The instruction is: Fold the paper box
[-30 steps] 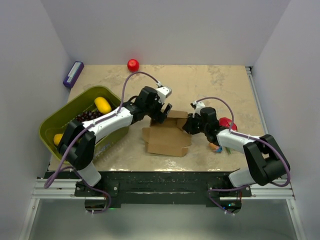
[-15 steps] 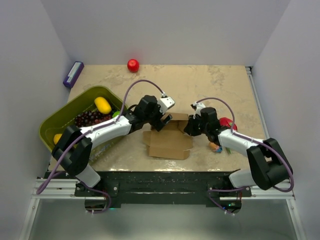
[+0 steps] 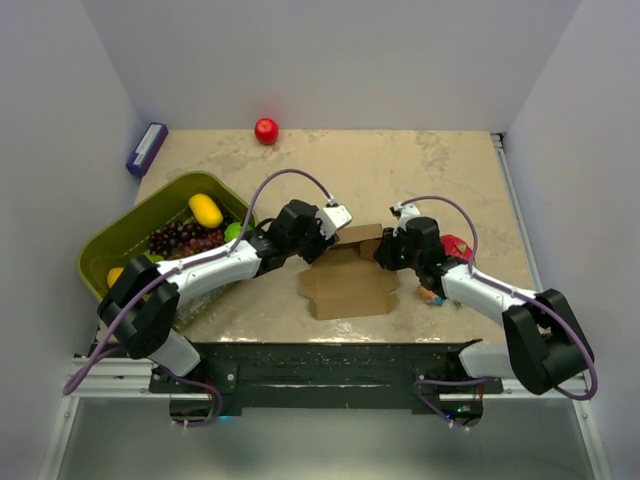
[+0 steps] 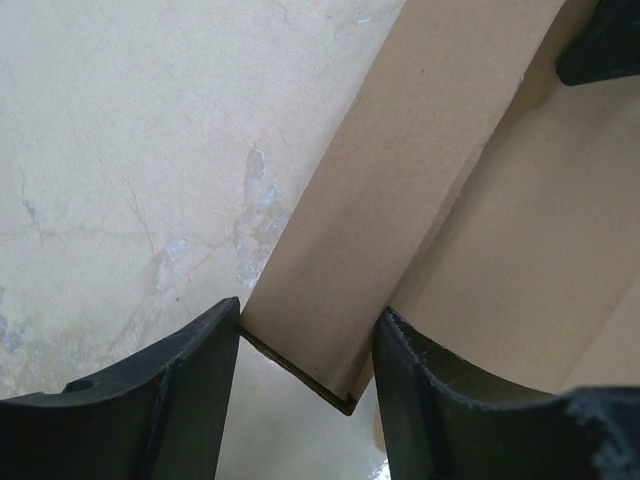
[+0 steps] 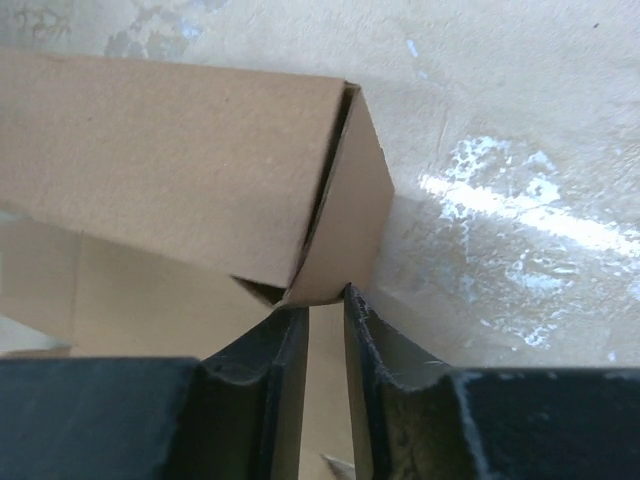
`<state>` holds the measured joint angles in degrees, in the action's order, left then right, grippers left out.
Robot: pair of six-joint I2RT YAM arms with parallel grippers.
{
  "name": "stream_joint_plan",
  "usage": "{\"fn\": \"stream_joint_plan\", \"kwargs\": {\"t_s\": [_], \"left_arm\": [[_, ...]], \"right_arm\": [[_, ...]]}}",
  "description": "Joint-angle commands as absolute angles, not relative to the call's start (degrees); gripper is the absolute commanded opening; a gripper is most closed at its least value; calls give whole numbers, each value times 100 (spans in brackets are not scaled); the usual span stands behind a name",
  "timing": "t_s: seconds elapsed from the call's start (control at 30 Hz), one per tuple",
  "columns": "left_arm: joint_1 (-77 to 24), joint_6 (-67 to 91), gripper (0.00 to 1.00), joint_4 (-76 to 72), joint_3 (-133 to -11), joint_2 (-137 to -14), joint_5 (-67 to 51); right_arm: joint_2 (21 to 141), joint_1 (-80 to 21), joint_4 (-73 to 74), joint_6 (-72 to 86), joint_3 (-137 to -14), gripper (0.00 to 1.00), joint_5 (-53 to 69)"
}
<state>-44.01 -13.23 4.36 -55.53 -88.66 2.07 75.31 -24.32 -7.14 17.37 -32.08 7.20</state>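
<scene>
The paper box [image 3: 352, 288] is a brown cardboard sheet lying mid-table, its far strip [image 3: 358, 238] folded up into a raised wall. My left gripper [image 3: 328, 232] is at that wall's left end. In the left wrist view the wall's end [image 4: 330, 300] fills the gap and touches both fingers [image 4: 160, 400], so my left gripper [image 4: 310, 345] is closing on it. My right gripper [image 3: 386, 250] is at the wall's right end. There the folded corner [image 5: 335, 230] rests on the tips of the right gripper [image 5: 326, 300], whose jaws stand slightly apart with nothing pinched.
An olive-green basket [image 3: 105, 250] at the left holds a yellow fruit [image 3: 205, 210] and dark grapes [image 3: 183, 238]. A red ball [image 3: 266, 130] and a purple block [image 3: 147, 148] lie at the back. A red object [image 3: 456, 245] and an orange one [image 3: 430, 293] sit beside the right arm.
My left gripper moved toward me onto the raised wall's end and narrowed round it. The box slid slightly right. My right gripper's jaws parted a little.
</scene>
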Motion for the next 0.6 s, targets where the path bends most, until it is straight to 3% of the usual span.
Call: {"fn": "stream_joint_plan", "kwargs": {"t_s": [0.0,0.3,0.57], "left_arm": [[-4588,-1485,53,194,-5476,-8728,-18],[-4614,-1600,33,264,-5476,-8842,-18],[-4605,-1644,31,316,-5502,-8868,158]], "right_arm": [[7277,-2479,-1704,1811,-3147,27,554],[7436,-2470,-1863,1547,-3243,52,167],[7304,-2470,-1881,1389,-3234,65,18]]}}
